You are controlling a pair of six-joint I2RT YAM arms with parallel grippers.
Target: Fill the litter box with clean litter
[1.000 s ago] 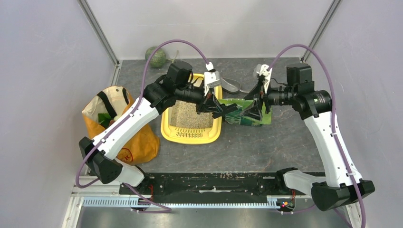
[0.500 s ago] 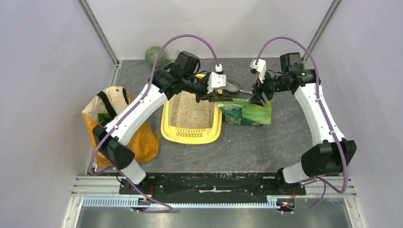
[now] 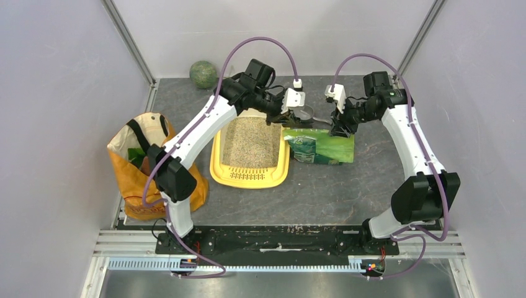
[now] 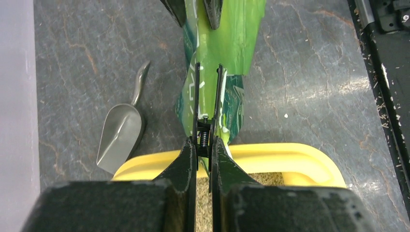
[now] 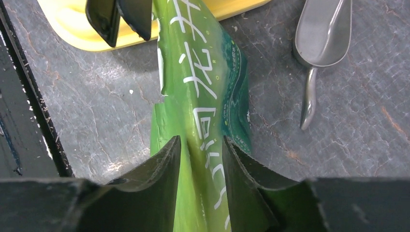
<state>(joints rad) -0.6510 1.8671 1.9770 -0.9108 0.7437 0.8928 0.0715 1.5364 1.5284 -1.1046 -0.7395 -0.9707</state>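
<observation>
The yellow litter box (image 3: 251, 180) sits left of centre, its bed covered with beige clean litter (image 3: 251, 143). A glossy green bag (image 3: 322, 149) lies on its side just right of the box. My left gripper (image 3: 286, 122) is at the bag's left end by the box's back corner. Its jaws (image 4: 203, 141) are shut on black spring-loaded scissors pointing along the bag (image 4: 232, 43), above the box rim (image 4: 290, 154). My right gripper (image 3: 340, 128) is at the bag's far right end. Its half-closed jaws (image 5: 200, 140) press a fold of the bag (image 5: 198, 87).
A grey metal scoop (image 3: 304, 113) lies behind the bag, between the two grippers. An orange shopping bag (image 3: 139, 164) stands left of the box. A green ball (image 3: 203, 74) rests in the back left corner. The black base rail (image 3: 279, 239) runs along the near edge.
Both grippers have swung toward the back of the table, ending at the bag's rear edge. The right jaws have narrowed round the bag. The bag still lies beside the box.
</observation>
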